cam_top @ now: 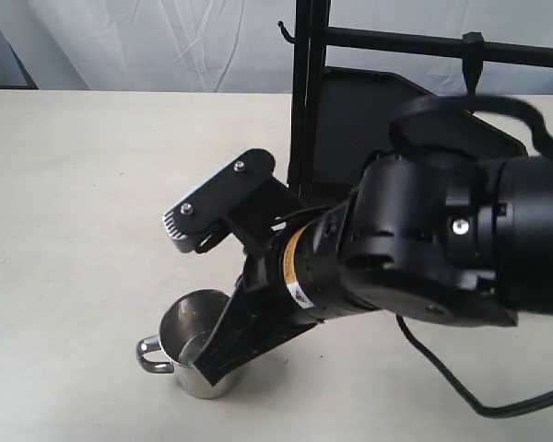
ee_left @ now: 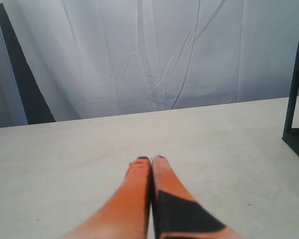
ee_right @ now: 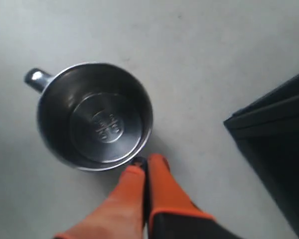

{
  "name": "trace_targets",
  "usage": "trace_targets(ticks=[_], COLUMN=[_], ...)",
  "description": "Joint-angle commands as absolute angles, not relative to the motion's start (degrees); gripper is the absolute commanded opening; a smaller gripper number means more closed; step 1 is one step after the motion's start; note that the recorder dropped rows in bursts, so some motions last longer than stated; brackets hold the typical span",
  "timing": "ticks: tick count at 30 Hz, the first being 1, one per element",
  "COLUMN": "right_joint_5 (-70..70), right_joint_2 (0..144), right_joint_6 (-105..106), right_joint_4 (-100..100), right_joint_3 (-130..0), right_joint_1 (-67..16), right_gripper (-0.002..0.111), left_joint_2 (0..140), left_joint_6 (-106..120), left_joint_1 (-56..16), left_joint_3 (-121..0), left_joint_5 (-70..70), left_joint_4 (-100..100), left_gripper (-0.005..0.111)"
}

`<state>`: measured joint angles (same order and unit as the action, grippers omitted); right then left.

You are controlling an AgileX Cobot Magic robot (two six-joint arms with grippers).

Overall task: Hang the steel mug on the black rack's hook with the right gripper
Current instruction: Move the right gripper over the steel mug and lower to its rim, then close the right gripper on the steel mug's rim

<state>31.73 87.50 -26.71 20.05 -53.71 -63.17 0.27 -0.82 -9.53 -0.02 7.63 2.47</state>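
The steel mug (cam_top: 186, 333) stands upright on the table, its looped handle (cam_top: 150, 354) pointing away from the rack. In the right wrist view the mug (ee_right: 97, 117) is seen from above and is empty. My right gripper (ee_right: 146, 162) is shut, its orange fingertips pressed together just outside the rim on the side opposite the handle, with nothing between them. In the exterior view the right gripper (cam_top: 210, 366) reaches down beside the mug. The black rack (cam_top: 309, 92) stands behind, and the slim hook (cam_top: 470, 64) hangs from its top bar (cam_top: 405, 41). My left gripper (ee_left: 150, 159) is shut and empty over bare table.
A short curled prong (cam_top: 284, 32) sticks out at the rack's top left. The rack's base and lower shelf (ee_right: 274, 144) lie close beside the right gripper. A rack post (ee_left: 294, 74) shows in the left wrist view. A black cable (cam_top: 461, 391) hangs from the right arm.
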Motion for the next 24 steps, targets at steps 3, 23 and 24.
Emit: trace_targets(ticks=[3,23,24], right_joint_5=[32.97,49.3,49.18], right_joint_2=[87.64,101.89,102.92], right_joint_6=[-14.54,-30.81,-34.74], right_joint_4=[5.61,8.95,11.61], right_joint_3=[-60.09,-69.45,-69.45], right_joint_1=[-63.41,-63.29,-63.29], right_gripper=[-0.001,0.051,0.051], left_joint_2=[0.0,0.0,0.0], left_joint_6=[-0.96,-0.96,-0.96], left_joint_1=[-9.8,-9.8,-9.8], left_joint_3=[0.0,0.0,0.0], left_joint_5=[7.32,7.32,7.32], left_joint_4=[2.55,2.55,2.55], left_gripper=[0.002,0.002,0.002])
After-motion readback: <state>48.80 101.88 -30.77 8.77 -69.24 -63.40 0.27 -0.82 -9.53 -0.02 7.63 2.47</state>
